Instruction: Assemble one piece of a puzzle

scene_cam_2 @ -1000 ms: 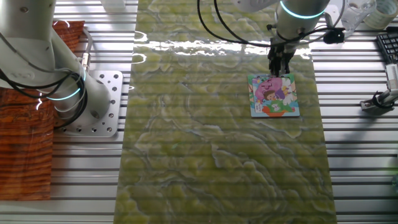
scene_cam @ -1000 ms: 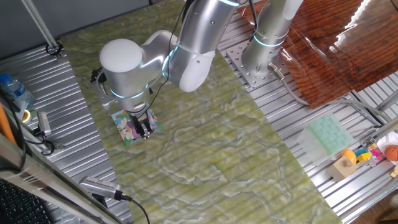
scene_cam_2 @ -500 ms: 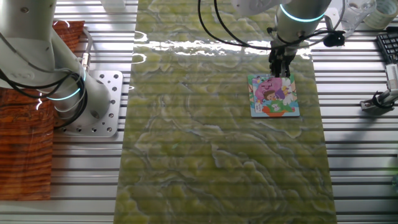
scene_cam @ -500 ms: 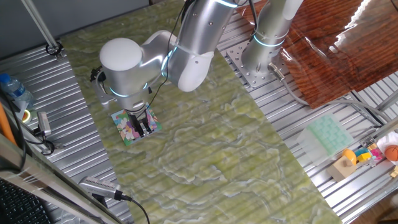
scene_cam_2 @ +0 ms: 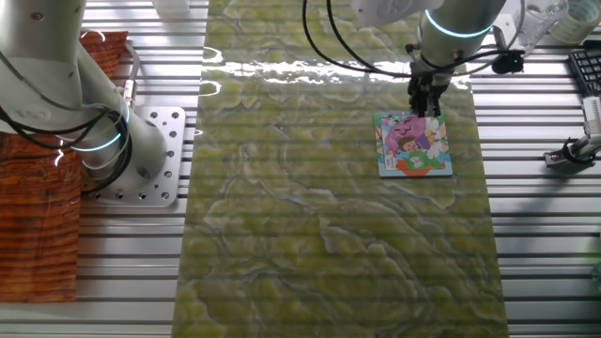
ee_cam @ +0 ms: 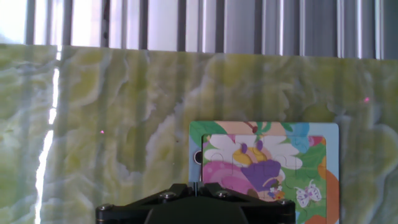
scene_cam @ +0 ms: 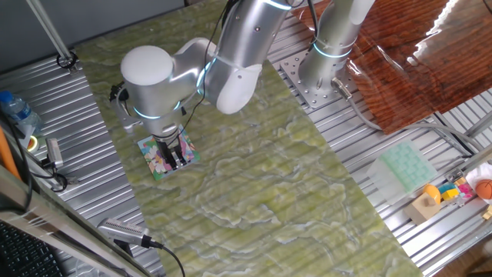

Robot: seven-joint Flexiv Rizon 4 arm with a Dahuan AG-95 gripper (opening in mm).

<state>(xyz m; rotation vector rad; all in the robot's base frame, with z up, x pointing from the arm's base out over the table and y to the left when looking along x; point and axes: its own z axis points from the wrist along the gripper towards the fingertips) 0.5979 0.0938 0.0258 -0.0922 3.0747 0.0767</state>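
Observation:
The puzzle [scene_cam: 157,164] is a small square cartoon jigsaw with a blue edge, lying flat on the green marbled mat; it also shows in the other fixed view [scene_cam_2: 414,146] and the hand view [ee_cam: 273,155]. A small dark gap [ee_cam: 198,157] shows on its left border in the hand view. My gripper [scene_cam: 179,159] hangs with its tips over one edge of the puzzle [scene_cam_2: 424,105]. In the hand view the black fingers [ee_cam: 168,198] meet with only a thin seam between them. The piece does not show in any view.
A pale green moulded tray [scene_cam: 408,165] and small coloured toys [scene_cam: 450,192] lie at one side on the metal table. A red-brown sheet [scene_cam_2: 38,197] and the arm's base [scene_cam_2: 113,150] sit beyond the mat. Tools and cables lie on the slatted edges.
The arm has shifted slightly; the gripper tips moved a little along the puzzle's edge. The puzzle has not moved.

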